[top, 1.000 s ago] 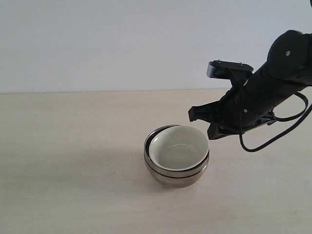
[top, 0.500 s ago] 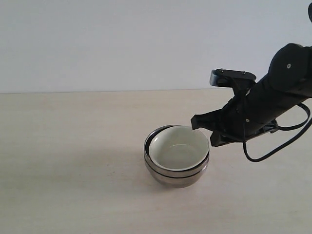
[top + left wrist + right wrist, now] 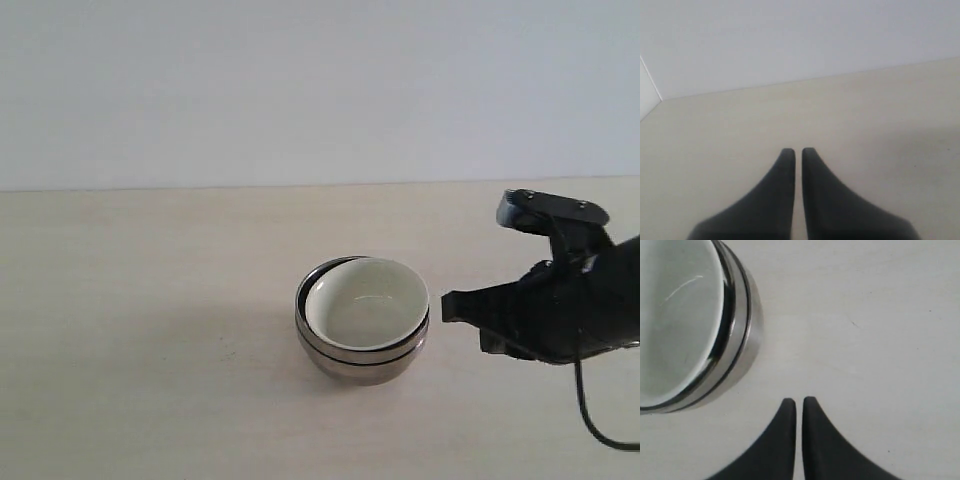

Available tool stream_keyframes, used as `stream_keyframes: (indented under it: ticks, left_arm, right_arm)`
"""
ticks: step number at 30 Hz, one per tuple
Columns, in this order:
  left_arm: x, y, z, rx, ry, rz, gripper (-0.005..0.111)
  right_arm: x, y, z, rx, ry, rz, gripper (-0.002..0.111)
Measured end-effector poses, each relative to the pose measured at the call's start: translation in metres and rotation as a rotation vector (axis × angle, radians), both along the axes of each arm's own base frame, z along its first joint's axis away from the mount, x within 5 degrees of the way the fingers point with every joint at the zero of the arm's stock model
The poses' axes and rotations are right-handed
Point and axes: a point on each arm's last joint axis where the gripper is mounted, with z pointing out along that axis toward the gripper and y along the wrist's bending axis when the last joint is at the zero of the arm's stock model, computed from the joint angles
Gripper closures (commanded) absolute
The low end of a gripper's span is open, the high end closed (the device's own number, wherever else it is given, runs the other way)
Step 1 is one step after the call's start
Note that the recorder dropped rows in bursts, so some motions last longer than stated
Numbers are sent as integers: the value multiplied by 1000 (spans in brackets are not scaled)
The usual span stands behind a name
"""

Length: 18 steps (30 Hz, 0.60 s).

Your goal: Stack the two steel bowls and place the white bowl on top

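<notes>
The two steel bowls sit nested one inside the other near the middle of the table, and the white bowl rests inside them on top. In the right wrist view the white bowl fills the steel bowls' rims. My right gripper hangs just right of the stack, apart from it, shut and holding nothing; its tips point at bare table. My left gripper is shut, empty, over bare table, and out of the exterior view.
The pale wooden table spreads wide around the stack, with a plain white wall behind. A black cable loops under the right arm at the lower right.
My right arm has drawn back to the right and dropped lower, away from the bowl stack. The stacked bowls have stayed put.
</notes>
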Motion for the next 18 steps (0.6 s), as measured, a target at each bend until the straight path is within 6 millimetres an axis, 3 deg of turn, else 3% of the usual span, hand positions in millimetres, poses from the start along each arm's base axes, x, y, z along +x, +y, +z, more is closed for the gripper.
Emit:
stream_keyframes:
  ticks: [3,7,12,18]
  left_arm:
    - [0,0,0,0,0,0,103]
    - [0,0,0,0,0,0,103]
    - [0,0,0,0,0,0,103]
    - [0,0,0,0,0,0,103]
  right_arm:
    - [-47,-9,24,98,-160,-30,108]
    - [-101,-26,41,261,-330,-68,108]
    - [-136,-41,51,367,-422,-49,108]
    - [-166,-51,63,439,-488,13,108]
